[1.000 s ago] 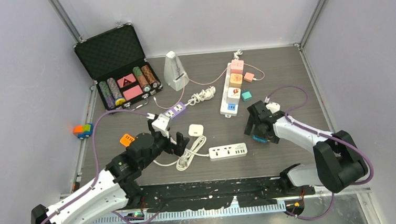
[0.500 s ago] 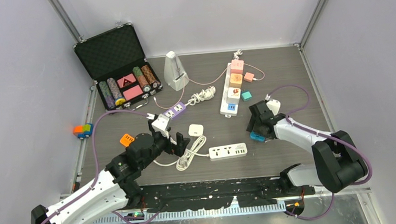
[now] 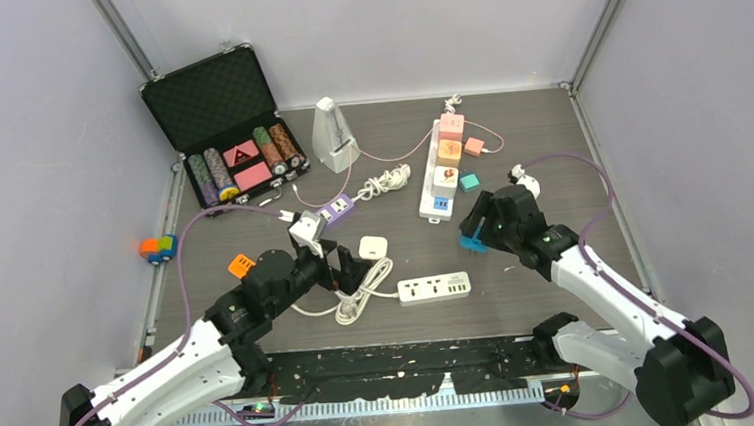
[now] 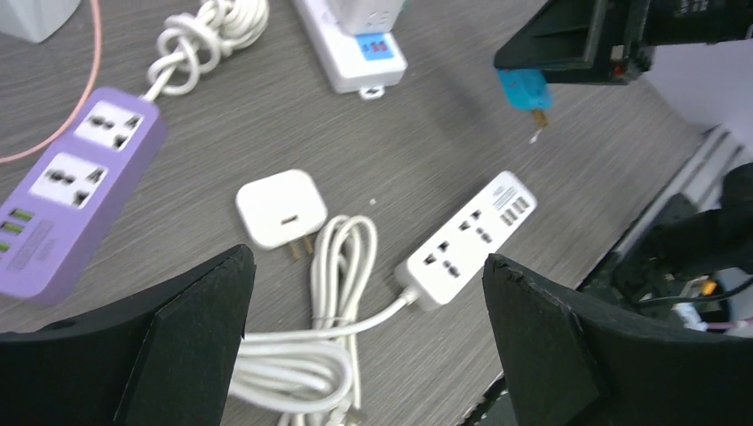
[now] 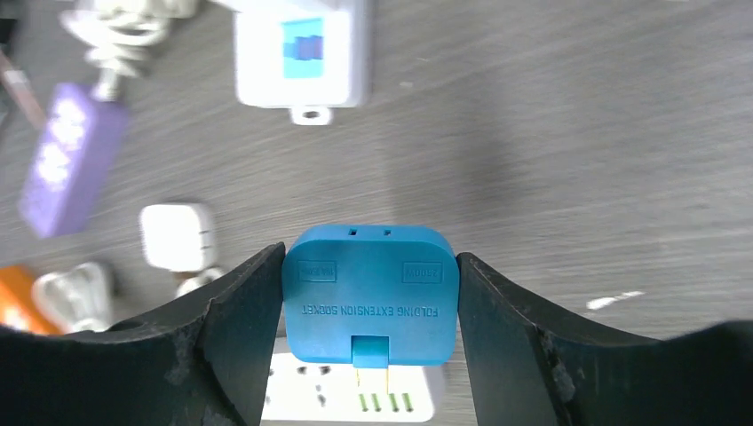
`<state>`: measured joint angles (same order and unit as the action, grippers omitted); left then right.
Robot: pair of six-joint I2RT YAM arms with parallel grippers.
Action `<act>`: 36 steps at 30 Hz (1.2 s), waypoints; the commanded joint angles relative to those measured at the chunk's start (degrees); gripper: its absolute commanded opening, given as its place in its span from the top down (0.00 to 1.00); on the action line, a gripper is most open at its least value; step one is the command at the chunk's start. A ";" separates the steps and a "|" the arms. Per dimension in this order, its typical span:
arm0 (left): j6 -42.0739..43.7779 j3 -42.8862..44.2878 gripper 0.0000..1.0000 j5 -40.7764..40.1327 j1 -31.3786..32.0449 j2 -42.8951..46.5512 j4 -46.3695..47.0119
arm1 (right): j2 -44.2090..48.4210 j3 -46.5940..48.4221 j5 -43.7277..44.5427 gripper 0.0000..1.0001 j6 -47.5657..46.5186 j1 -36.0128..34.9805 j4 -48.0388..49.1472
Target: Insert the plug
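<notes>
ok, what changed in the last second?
The right gripper closed its jaws on the blue plug and lifted it off the table, shifting slightly left toward the white power strip. The left gripper stayed open over the coiled white cable, barely moved. Nothing else shifted.

Held aloft in right gripper [image 3: 477, 236]: blue folding plug [image 5: 370, 293], 2 prongs pointing down. Lying flat nearby, sockets up: white power strip [image 3: 434, 288], cord coiled alongside.
</notes>
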<state>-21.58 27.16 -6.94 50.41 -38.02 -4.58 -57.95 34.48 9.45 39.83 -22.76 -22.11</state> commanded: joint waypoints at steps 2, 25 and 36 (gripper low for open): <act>-4.74 0.07 0.01 6.61 -0.23 -1.84 19.36 | 6.81 5.35 -5.51 0.52 9.23 -4.79 4.63; -12.22 4.33 0.01 17.19 -0.05 -17.41 35.25 | 2.33 16.26 7.71 0.51 26.40 -27.81 10.52; -18.23 8.60 0.34 8.87 -0.10 -21.43 28.08 | 0.51 18.08 10.67 0.47 26.01 -29.00 8.19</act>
<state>-37.43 33.34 5.23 50.37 -59.94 22.72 -57.28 49.56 16.91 65.10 -51.29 -14.81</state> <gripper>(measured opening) 0.711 0.706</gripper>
